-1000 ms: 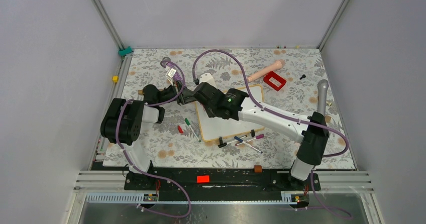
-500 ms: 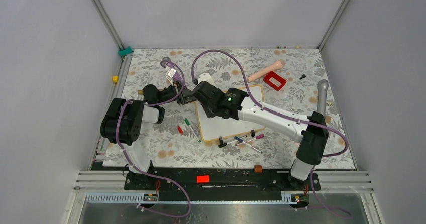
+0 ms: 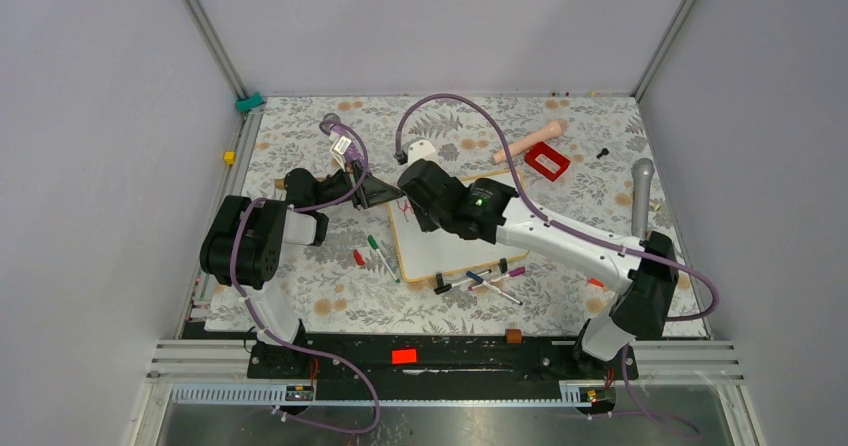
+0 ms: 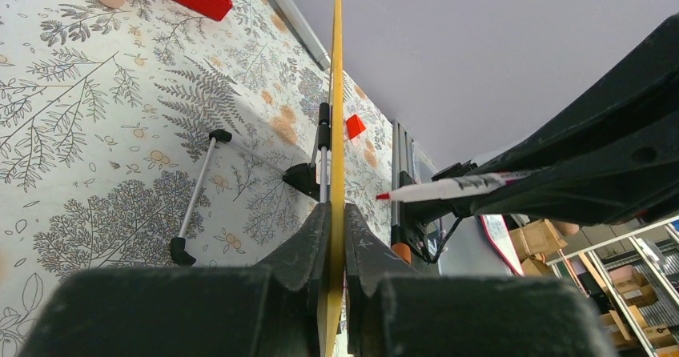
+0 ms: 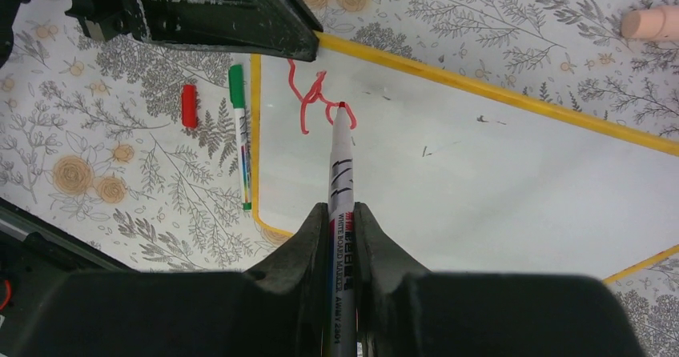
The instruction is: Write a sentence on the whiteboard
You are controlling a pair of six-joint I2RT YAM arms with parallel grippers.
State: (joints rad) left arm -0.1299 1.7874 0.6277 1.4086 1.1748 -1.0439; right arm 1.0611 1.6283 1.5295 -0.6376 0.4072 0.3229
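Observation:
The whiteboard stands tilted in the middle of the floral table, and I see its yellow-wood frame edge-on. My left gripper is shut on the board's far-left corner. My right gripper is shut on a red whiteboard marker. Its tip stands at the end of a few red strokes of the sentence near that corner. The left wrist view shows the marker with a small gap between its tip and the board.
A green marker and a red cap lie left of the board. Several markers lie at its near edge. A red box, a pink cylinder and a grey rod lie at the back right.
My right arm has swung to the right and its gripper has slid a little right over the board, so the red strokes now show. The left arm has kept still.

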